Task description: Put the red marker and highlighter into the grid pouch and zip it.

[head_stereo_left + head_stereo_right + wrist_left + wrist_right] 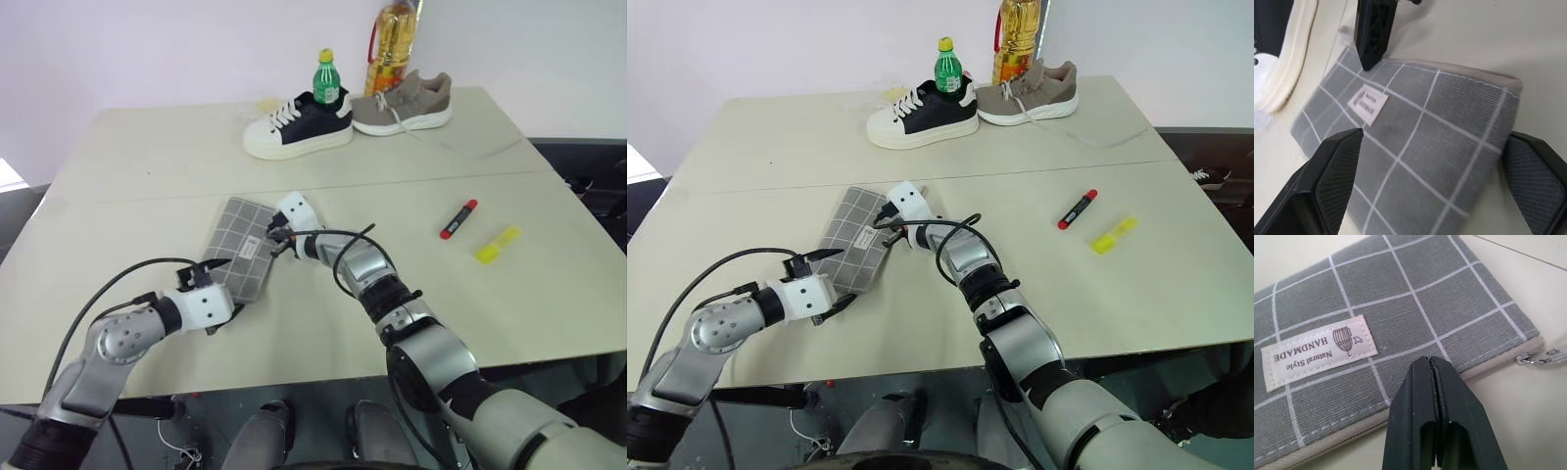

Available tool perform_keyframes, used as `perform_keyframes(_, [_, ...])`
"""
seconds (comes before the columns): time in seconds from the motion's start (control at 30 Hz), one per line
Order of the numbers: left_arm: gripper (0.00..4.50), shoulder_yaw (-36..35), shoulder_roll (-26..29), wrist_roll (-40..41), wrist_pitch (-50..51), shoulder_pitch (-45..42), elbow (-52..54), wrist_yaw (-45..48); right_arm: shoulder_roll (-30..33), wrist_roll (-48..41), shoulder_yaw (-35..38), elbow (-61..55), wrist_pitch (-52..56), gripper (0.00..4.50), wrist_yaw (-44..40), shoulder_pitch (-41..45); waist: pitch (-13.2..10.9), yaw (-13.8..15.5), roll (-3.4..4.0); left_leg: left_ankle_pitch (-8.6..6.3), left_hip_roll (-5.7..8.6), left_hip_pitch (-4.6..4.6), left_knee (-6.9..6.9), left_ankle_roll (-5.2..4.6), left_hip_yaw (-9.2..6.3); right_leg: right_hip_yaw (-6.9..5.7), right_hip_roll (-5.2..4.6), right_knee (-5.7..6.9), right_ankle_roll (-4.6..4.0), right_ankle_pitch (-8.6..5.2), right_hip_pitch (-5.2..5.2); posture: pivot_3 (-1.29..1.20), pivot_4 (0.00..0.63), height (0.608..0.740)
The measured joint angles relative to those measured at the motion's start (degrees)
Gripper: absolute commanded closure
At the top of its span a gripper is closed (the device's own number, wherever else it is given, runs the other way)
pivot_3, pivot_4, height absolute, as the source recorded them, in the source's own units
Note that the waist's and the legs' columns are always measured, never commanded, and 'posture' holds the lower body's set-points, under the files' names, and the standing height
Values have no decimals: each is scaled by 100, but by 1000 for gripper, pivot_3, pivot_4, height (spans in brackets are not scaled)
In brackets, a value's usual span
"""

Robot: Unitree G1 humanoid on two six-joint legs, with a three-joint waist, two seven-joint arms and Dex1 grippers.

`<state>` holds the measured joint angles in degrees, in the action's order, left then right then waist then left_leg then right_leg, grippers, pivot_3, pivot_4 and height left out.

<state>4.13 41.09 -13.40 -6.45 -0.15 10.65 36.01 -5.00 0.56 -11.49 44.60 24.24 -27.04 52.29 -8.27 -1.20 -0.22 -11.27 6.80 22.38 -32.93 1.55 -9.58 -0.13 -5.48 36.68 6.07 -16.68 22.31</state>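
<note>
- Left gripper (pixel 217 294), nearest of all, has its two black fingers (pixel 1327 181) spread wide to either side of the near end of the pouch (pixel 242 247), with nothing clamped between them.
- Right gripper (pixel 1437 377) has its jaws pressed tight together; the tip sits at the pouch's zipper edge, and I cannot tell whether it pinches anything.
- Pouch lies flat on the table (pixel 147 166), skewed, grey with white grid lines; its white label (pixel 1317 352) faces up.
- Zipper pull (pixel 1540 356) rests on the table just off the pouch's corner, a little apart from the right gripper's tip.
- Zipper edge (pixel 1498 363) by that tip looks closed.
- Marker (pixel 458 218), red at both ends and black between, lies bare on the table well to the right of the pouch.
- Highlighter (pixel 498 244), yellow, lies just beside the marker, slightly nearer and further right; the two do not touch.
- At the far edge stand a white-and-navy shoe (pixel 299 127) and a beige shoe (pixel 404 103), side by side.
- Green bottle (pixel 326 78) stands in the navy shoe's opening; a tall yellow oil bottle (pixel 394 44) rises behind the beige one.
</note>
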Motion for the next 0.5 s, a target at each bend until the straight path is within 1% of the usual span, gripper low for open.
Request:
perform_keyframes(0.27, [0, 191, -109, -377, -177, -356, -383, -401, -39, 44, 0, 5, -16, 4469, 6, 0, 1, 5, -2, 4, 0, -6, -5, 6, -2, 1, -1, 32, -1, 0, 7, 0, 150, 740])
perform_keyframes(0.3, [255, 198, -112, -401, -199, -401, -436, -428, -40, 44, 0, 5, -16, 4495, 5, 0, 1, 4, -1, 4, 0, -6, -5, 6, -3, 1, 0, 34, -1, -1, 9, 0, 150, 740])
perform_keyframes(0.37, [905, 202, -126, -470, -213, -459, -550, -473, -46, 45, -2, 6, -21, 4500, -2, 0, 1, 3, -2, 5, -1, -6, -5, 7, -3, 1, 0, 36, -1, -1, 10, 0, 150, 740])
perform_keyframes(0.4, [1361, 203, -127, -487, -223, -467, -610, -490, -47, 46, -2, 7, -27, 4500, -8, 0, 1, -3, -2, 5, -1, -6, -5, 7, -2, 2, 0, 35, -1, -1, 11, 0, 150, 740])
perform_keyframes(0.5, [2930, 203, -129, -488, -289, -467, -745, -504, -42, 49, -1, 9, -46, 4500, -25, 0, 1, -2, -2, 5, -1, -4, -4, 7, -2, 3, 0, 35, -1, -1, 13, 0, 150, 740])
